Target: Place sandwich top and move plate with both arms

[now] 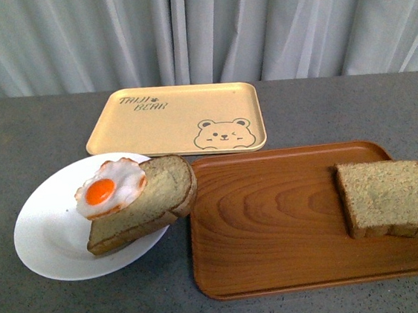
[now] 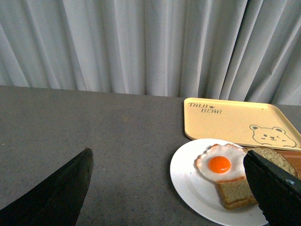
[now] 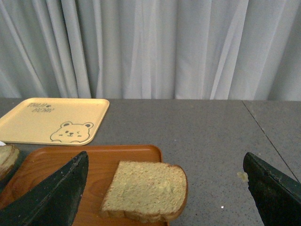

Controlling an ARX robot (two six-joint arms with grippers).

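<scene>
Grey table (image 1: 12, 132), pale curtain behind. Item: sandwich top (image 1: 396, 196), a plain brown slice with darker crust, flat at the right end of the wood tray (image 1: 275, 217), its right edge cut off in the front view. To the left, white plate (image 1: 45, 233) bearing the egg slice (image 1: 153, 196), partly hidden by a finger in the left wrist view. Behind, bear tray (image 1: 179, 118). Both left gripper (image 2: 167, 154) and right gripper (image 3: 165, 154) spread wide, empty.
</scene>
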